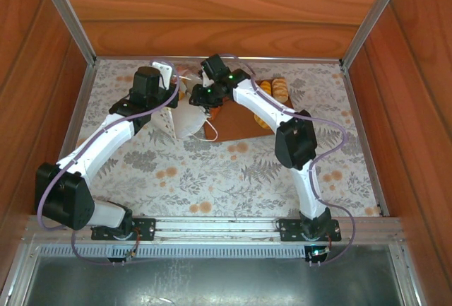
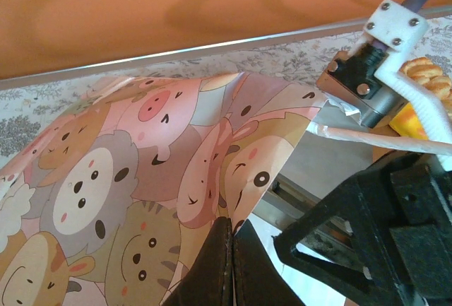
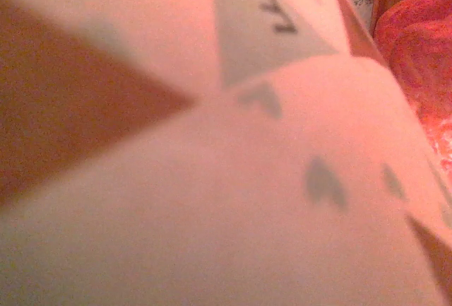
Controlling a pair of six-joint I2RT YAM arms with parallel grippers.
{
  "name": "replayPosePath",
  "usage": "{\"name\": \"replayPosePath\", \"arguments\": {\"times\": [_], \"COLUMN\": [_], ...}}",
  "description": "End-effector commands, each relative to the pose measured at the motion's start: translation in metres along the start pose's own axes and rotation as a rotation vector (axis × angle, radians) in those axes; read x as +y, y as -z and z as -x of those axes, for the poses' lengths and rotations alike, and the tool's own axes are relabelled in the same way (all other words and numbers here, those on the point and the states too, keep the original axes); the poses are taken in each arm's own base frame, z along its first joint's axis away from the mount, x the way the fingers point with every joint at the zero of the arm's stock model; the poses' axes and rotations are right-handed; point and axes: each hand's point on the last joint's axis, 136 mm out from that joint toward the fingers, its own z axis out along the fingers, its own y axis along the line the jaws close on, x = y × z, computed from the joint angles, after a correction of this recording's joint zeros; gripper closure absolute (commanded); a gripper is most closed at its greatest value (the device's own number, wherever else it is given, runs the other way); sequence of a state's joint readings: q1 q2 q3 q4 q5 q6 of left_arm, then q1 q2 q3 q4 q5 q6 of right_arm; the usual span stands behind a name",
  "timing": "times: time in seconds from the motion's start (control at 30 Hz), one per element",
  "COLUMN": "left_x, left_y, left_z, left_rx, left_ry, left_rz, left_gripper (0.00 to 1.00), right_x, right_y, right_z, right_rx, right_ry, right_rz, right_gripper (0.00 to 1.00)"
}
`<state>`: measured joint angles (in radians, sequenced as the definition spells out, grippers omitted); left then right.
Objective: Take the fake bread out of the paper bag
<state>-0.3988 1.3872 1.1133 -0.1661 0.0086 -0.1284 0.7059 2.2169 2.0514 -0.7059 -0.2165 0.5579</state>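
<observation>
Overall light: bright, even and warm; no hard glare.
Overhead view: sharp across the frame; the arms cast soft, faint shadows on the table; the metal sheet at 6 o'clock has a dull grey sheen.
Edge distortion: overhead, the frame rails splay outward toward 12 o'clock, a mild wide-angle effect.
Left wrist view: the paper bag is crisp at centre; the wall at 12 o'clock carries broad, blurry shadow patches; white paper at 5 o'clock is near overexposed.
Right wrist view: heavily out of focus, washed pink-orange; dark brown shadow wedge at 9 o'clock; red texture at 3 o'clock slightly sharper.
</observation>
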Motion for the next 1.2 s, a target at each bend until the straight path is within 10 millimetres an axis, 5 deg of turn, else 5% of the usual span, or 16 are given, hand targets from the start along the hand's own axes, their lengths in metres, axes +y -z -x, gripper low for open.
{"name": "replayPosePath", "arguments": {"times": [0.0,0.57,0.7,0.93,1.17], "left_x": [-0.007,-0.007,-0.006,-0.001,0.002], "left_y": [0.008,0.008,0.008,0.008,0.004], "left_z": [0.009,0.008,0.008,0.008,0.006], "left_rx": [-0.02,-0.017,-0.017,-0.021,-0.015], "left_ry": [-0.011,-0.017,-0.015,-0.014,-0.009], "left_rz": [-0.03,-0.031,-0.028,-0.002,0.016], "left_gripper": [1.0,1.0,1.0,1.0,1.0], "right_x": [0.002,0.01,0.011,0.019,0.032], "right_y": [0.001,-0.014,-0.015,-0.002,0.023], "right_z": [0.004,0.014,0.014,0.012,-0.001], "right_rx": [0.008,0.019,0.022,0.002,-0.03], "right_ry": [0.009,0.035,0.04,0.059,0.087], "right_rz": [0.011,0.079,0.094,0.123,0.152], "right_gripper": [0.53,0.53,0.6,0.76,0.79]}}
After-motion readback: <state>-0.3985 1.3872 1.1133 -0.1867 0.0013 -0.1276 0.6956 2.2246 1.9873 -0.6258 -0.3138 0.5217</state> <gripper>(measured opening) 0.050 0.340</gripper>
